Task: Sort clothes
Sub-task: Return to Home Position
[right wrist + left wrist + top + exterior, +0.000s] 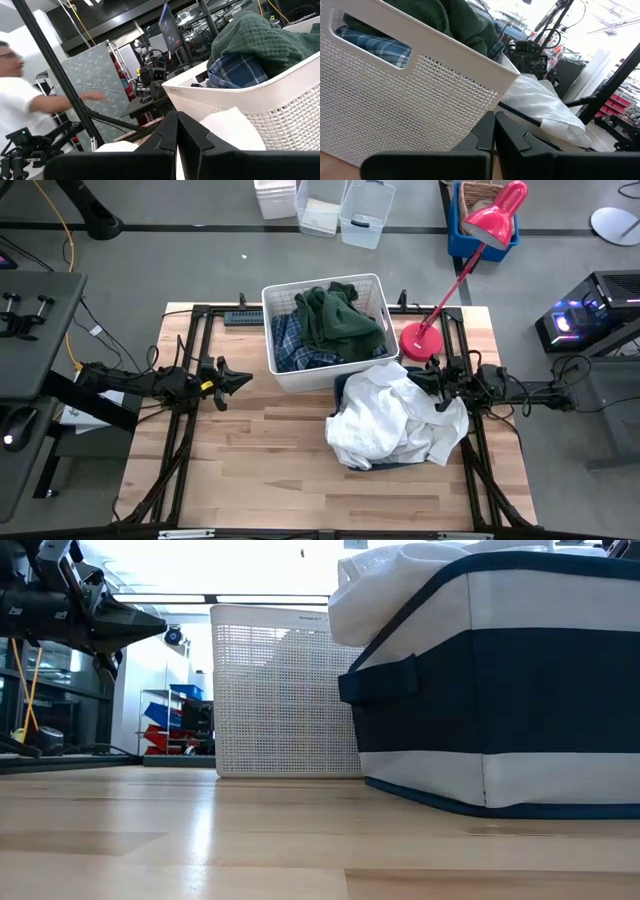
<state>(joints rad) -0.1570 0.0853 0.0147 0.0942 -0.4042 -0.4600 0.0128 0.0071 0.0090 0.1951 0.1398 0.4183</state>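
Note:
A dark green garment (340,317) and a blue-and-white plaid shirt (294,345) lie in the white slatted basket (322,375); both also show in the right wrist view (255,40) (235,70). Large white garments (395,420) are heaped on the navy bin (500,710), spilling over its rim. The dark grey garment is hidden. My left gripper (245,380) is shut and empty, left of the basket. My right gripper (412,377) is shut and empty above the white heap's far right part, near the lamp base.
A red desk lamp (420,340) stands at the far right of the table, its head (497,215) reaching beyond the far edge. Bare wood lies along the near side of the table (270,480). A person in a white shirt (20,110) shows beyond the table.

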